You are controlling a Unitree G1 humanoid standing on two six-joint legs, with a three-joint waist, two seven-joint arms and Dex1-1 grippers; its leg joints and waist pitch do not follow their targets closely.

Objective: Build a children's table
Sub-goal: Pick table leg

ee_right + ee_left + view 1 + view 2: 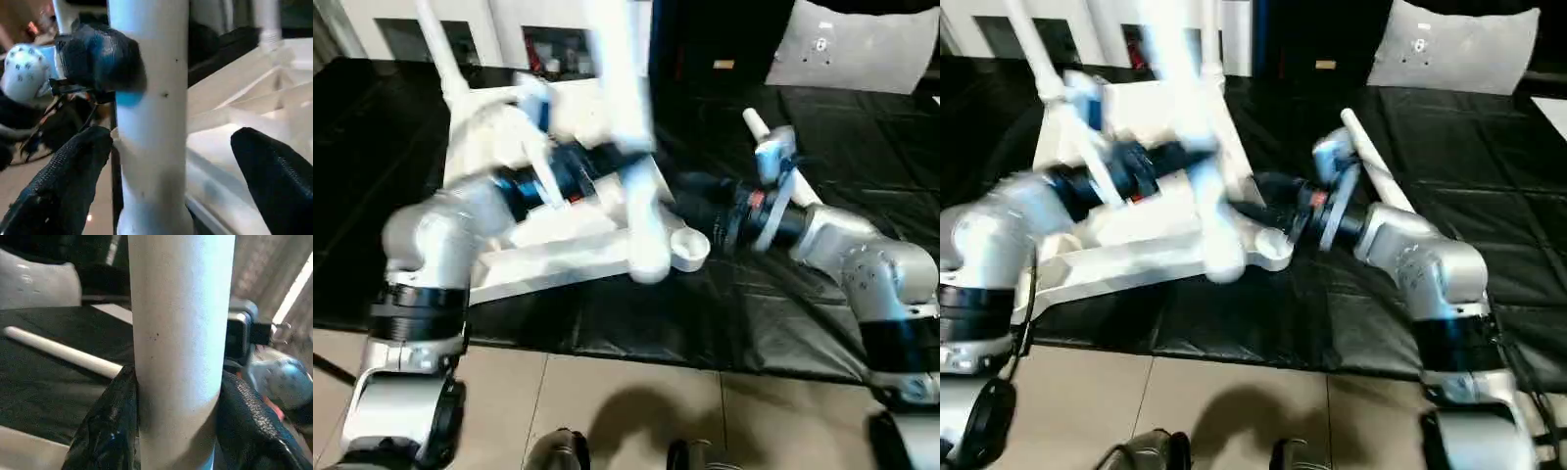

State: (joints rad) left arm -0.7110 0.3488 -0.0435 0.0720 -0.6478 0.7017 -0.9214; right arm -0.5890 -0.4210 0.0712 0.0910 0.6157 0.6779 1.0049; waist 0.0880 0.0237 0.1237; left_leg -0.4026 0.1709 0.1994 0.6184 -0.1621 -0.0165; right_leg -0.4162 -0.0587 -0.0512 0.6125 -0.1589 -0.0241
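Note:
The white table top [558, 245] lies ribbed side up on the black workbench [607, 323]. One white leg [435, 44] stands at its far left corner. A second leg [626, 98] stands by the near right corner socket [690, 245], and my left gripper [607, 162] is shut on it. In the left wrist view both fingers [107, 421] press against this leg [178, 333]. My right gripper [680, 186] reaches in from the right and is open. Its fingers [63, 181] stand on either side of the same leg [151, 122] with gaps. A third leg [783, 166] lies loose on the bench behind my right forearm.
A white panel [862, 49] leans at the back right of the bench. The bench's front edge [607, 357] runs just ahead of the tiled floor [607, 411]. White furniture [509, 24] stands behind the bench.

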